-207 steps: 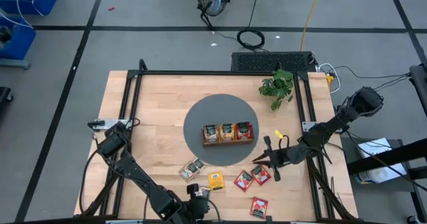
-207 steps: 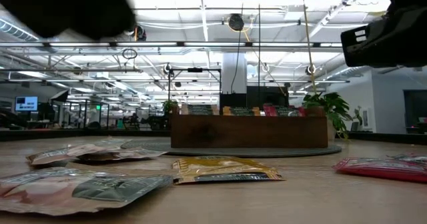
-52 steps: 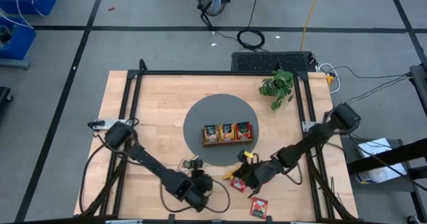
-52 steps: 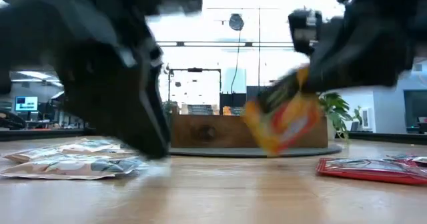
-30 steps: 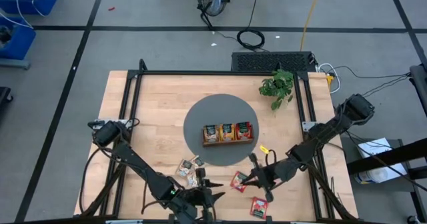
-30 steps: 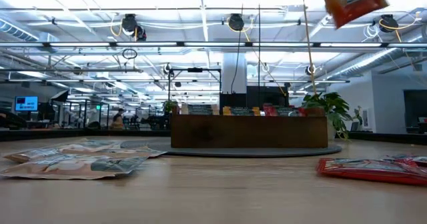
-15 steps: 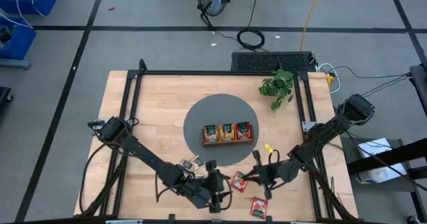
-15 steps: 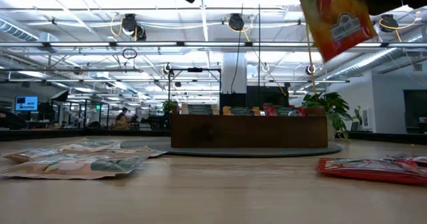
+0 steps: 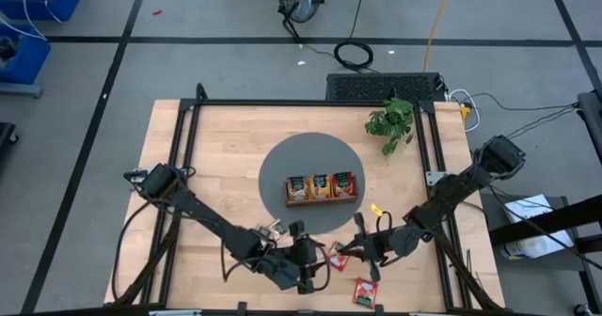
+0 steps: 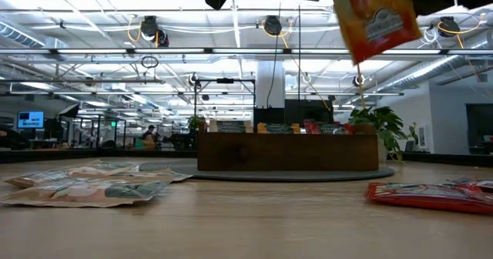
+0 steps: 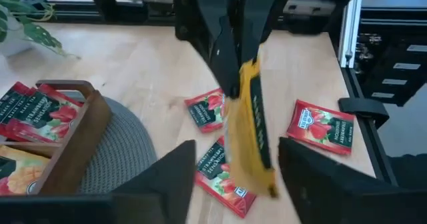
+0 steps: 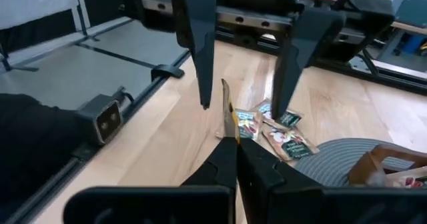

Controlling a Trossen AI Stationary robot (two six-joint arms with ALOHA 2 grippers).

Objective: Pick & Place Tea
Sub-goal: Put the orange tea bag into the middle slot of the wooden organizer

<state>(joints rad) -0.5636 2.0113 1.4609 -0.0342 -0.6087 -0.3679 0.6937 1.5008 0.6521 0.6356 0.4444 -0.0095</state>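
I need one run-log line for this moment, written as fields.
right tool: shut on orange-yellow sachet, above table | left tool: open, straddling sachet | red sachets: lying on table

Wooden tray (image 9: 323, 199) on a round grey mat (image 9: 278, 165), small potted plant (image 9: 391, 122) near the table's far corner.

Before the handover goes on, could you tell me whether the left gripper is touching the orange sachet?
Apart. The right wrist view shows the left gripper open, its fingers clear on both sides of the orange sachet pinched by the right gripper.
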